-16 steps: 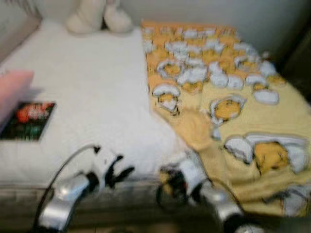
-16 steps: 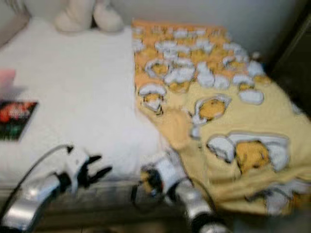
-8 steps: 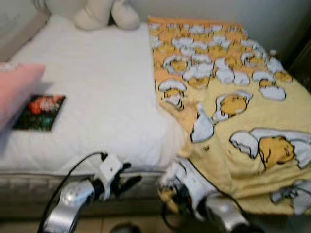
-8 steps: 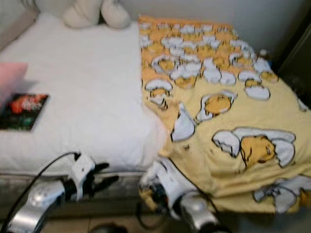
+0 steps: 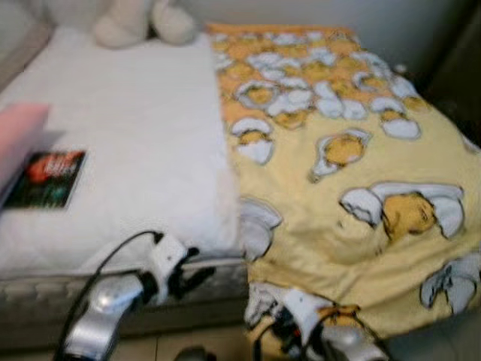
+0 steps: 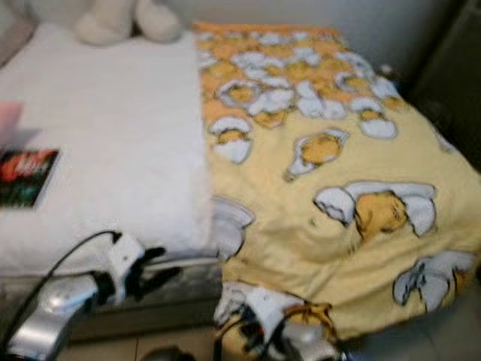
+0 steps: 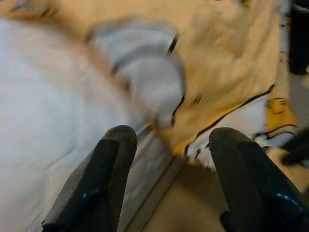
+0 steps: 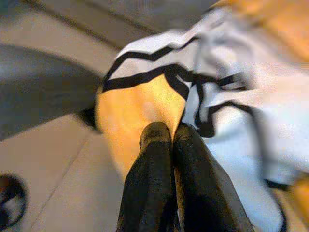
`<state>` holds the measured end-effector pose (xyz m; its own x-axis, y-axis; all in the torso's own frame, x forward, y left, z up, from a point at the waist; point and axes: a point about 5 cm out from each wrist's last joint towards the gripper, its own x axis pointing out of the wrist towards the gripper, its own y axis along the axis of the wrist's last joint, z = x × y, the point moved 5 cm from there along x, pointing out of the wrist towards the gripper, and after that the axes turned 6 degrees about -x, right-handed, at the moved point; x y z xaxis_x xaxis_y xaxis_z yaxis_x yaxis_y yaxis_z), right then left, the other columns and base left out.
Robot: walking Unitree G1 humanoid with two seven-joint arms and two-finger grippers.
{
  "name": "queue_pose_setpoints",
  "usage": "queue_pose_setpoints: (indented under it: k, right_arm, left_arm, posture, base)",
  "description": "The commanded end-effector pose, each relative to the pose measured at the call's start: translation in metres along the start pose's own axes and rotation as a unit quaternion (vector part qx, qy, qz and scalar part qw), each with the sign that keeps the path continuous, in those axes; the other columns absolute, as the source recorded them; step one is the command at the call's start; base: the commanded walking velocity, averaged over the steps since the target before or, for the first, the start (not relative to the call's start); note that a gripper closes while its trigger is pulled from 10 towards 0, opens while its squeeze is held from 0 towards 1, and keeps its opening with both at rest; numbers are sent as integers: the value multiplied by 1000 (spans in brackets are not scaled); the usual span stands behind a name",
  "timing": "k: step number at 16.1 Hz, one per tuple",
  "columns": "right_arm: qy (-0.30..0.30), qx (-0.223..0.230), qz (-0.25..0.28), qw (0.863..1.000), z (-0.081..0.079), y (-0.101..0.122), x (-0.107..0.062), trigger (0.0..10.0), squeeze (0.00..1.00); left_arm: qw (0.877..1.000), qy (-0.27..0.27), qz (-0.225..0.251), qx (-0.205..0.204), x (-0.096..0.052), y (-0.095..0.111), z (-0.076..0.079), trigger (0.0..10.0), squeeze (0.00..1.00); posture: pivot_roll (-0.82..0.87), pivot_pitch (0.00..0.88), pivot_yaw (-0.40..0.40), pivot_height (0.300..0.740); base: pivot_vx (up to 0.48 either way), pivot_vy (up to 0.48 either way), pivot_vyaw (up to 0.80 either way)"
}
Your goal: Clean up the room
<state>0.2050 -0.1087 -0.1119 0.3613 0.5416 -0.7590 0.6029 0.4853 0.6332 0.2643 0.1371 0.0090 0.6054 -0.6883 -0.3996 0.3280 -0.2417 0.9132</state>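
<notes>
A yellow blanket (image 5: 338, 150) printed with cartoon eggs covers the right half of the bed and hangs over its near edge. My right gripper (image 8: 166, 133) is shut on the blanket's hanging corner (image 8: 140, 104), in front of the bed and well above the floor. My left gripper (image 5: 197, 272) is open and holds nothing, hovering at the mattress's near edge beside the blanket's border (image 7: 217, 53). The left half of the bed is bare white sheet (image 5: 128, 135).
A dark book (image 5: 46, 179) lies on the sheet at the left, next to a pink pillow (image 5: 19, 139). A cream plush toy (image 5: 139, 21) sits at the head of the bed. Tiled floor (image 5: 188, 350) runs along the bed's near side.
My right gripper has dropped toward the floor with the blanket's corner, dragging the folded-back part flat and over the bed's edge. The view has shifted. The left gripper has stayed at the mattress edge.
</notes>
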Motion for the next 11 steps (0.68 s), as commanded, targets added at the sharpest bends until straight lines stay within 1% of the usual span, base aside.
queue_pose_setpoints:
  k: [1, 2, 5, 6, 7, 8, 11]
  right_arm:
    - [-44, -7, 4, 999, 15, 5, -3, 10000, 0]
    - [-61, -3, 7, 998, 21, 8, -3, 10000, 0]
    - [-82, 2, 3, 997, 27, 10, -4, 10000, 0]
    - [-92, 8, 3, 996, 30, 9, -5, 10000, 533]
    - [-98, 12, 6, 995, 31, 10, -5, 10000, 996]
    - [-107, 16, 8, 994, 33, 10, -6, 10000, 1000]
    - [-110, 18, 9, 994, 35, 13, -5, 10000, 1000]
  left_arm:
    - [1000, -2, -2, 9, 2, 3, 0, 10000, 0]
    - [1000, -2, -1, 9, 2, 3, 0, 10000, 0]
    - [1000, -3, -2, 10, 3, 3, 1, 10000, 0]
    - [1000, -3, -3, 10, 3, 3, 1, 10000, 0]
    - [1000, -2, -3, 10, 4, 3, 1, 10000, 0]
    - [1000, -2, -3, 10, 4, 2, 1, 10000, 0]
    - [1000, -3, -4, 12, 5, 2, 1, 10000, 0]
  posture:
    - [56, 0, -18, 740]
    - [56, 0, -18, 740]
    - [56, 0, -18, 740]
    - [57, 0, -18, 740]
    - [57, 0, -18, 740]
    - [57, 0, -18, 740]
    - [57, 0, -19, 740]
  base:
    - [0, 0, 0]
    - [0, 0, 0]
    - [0, 0, 0]
    - [0, 0, 0]
    - [0, 0, 0]
    - [0, 0, 0]
    - [0, 0, 0]
